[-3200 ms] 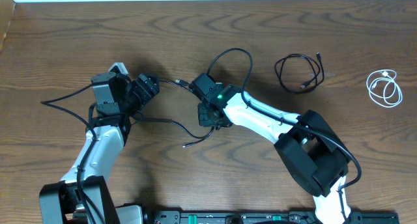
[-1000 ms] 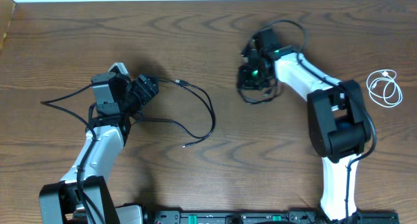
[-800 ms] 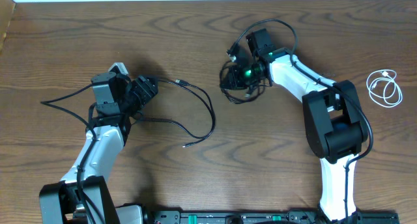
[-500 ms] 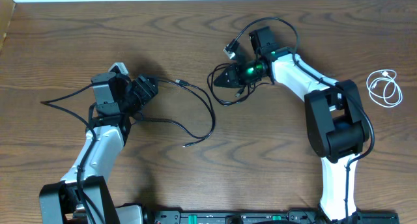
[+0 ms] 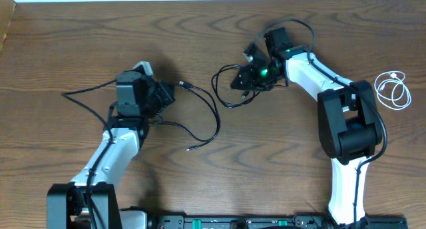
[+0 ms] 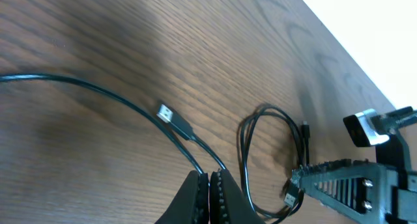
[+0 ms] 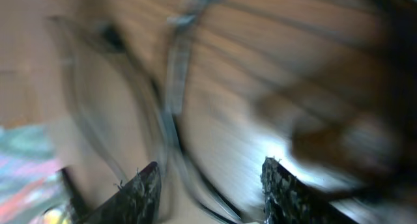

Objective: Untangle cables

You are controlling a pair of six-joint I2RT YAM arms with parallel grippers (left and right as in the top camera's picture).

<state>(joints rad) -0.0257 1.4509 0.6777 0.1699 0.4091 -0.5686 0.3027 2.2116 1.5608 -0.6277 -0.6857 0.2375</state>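
Cables lie in three places on the brown wooden table (image 5: 66, 36). My left gripper (image 6: 208, 177) is pressed fully together, tips well above the long black cable with a flat metal plug (image 5: 217, 119). Two of its strands run in below the tips, and neither is pinched. My right gripper (image 5: 241, 80) stands apart, just beside the second black cable, a loose loop (image 6: 240, 140). That wrist view is too blurred to show contact. The short white coiled cable (image 5: 388, 89) sits well apart at the right edge.
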